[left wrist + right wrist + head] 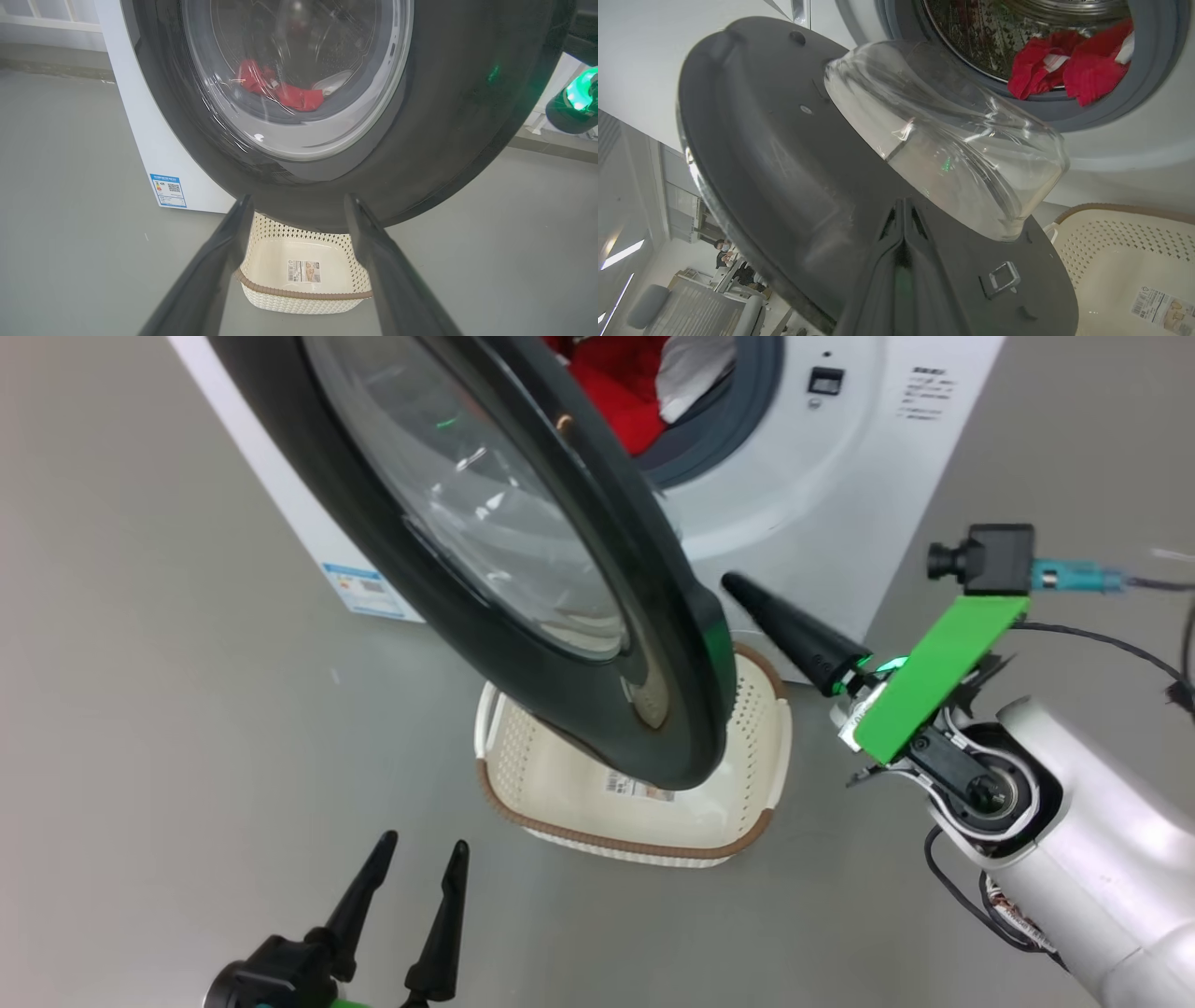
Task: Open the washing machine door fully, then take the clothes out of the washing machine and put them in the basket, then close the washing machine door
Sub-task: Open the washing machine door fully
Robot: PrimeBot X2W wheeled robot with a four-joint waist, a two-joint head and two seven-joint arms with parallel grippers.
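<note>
The washing machine door (495, 551) is swung part way open. It is held out from the front of the white washing machine (822, 495), and its black ring and round glass window are seen from the outside in the head view. The low edge of the door is hung over the basket (644, 847).

The clothes (616, 383) are seen inside the drum (971, 42). They are bright red, and a white-grey cloth (695, 369) is tucked in beside them. Through the glass, the red clothes (280, 91) can also be seen in the left wrist view.

The basket is set on the grey floor (140, 709), right in front of the washing machine. A label sticker (303, 270) is stuck on its bottom. A blue sticker (369, 590) is stuck low on the side of the washing machine.

The right gripper (747, 590) is reached in behind the door, on the side that faces the drum. Its two fingers are pressed tight together and nothing is pinched between them. In the right wrist view the right gripper (903, 205) is pointed at the dark inner face of the door, just under the bulging glass. Whether the door is touched cannot be told.

The left gripper (423, 845) is kept low and well apart from the door. Its fingers are spread wide and nothing is held.
</note>
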